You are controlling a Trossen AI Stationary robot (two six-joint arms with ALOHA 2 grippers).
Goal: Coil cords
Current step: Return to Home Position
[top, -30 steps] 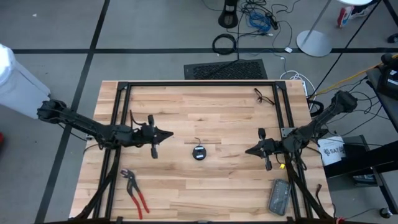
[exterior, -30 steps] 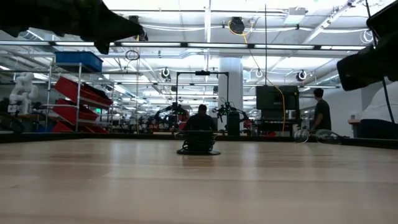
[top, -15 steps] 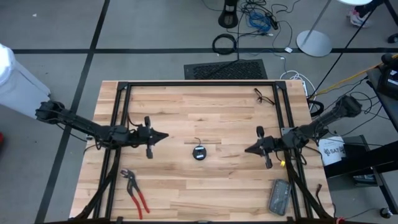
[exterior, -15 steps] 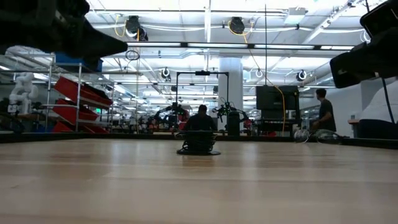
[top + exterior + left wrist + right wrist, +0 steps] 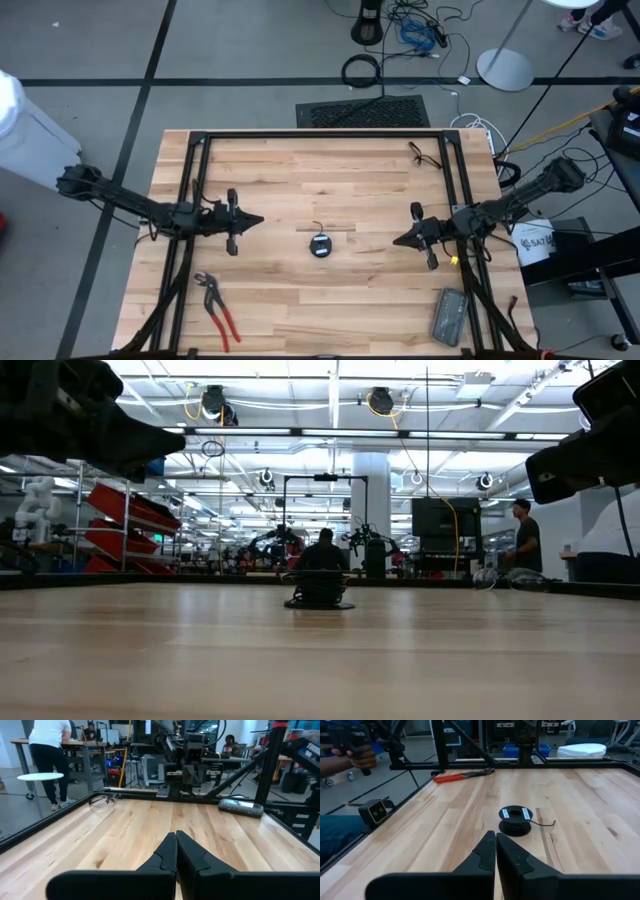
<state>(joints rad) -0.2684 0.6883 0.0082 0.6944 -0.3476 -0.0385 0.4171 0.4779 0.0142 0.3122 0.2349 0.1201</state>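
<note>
Wooden table (image 5: pixel 330 180) with black frame rails at its edges. The left gripper (image 5: pixel 260 218) hangs over the left half, with red-handled pliers (image 5: pixel 218 308) near the high view's lower-left table corner. The black spool (image 5: pixel 320 245) of cord lies at table centre with bare board all round. The right gripper (image 5: pixel 397 240) hangs over the right half, a grey device (image 5: pixel 449 316) by the lower-right corner. The wrist views show both finger pairs pressed together, holding nothing.

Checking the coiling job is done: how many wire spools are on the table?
1. The black spool stands near the middle of the table, between the left claw and the right claw, touching neither. No other shows, though something small could be hidden.
</note>
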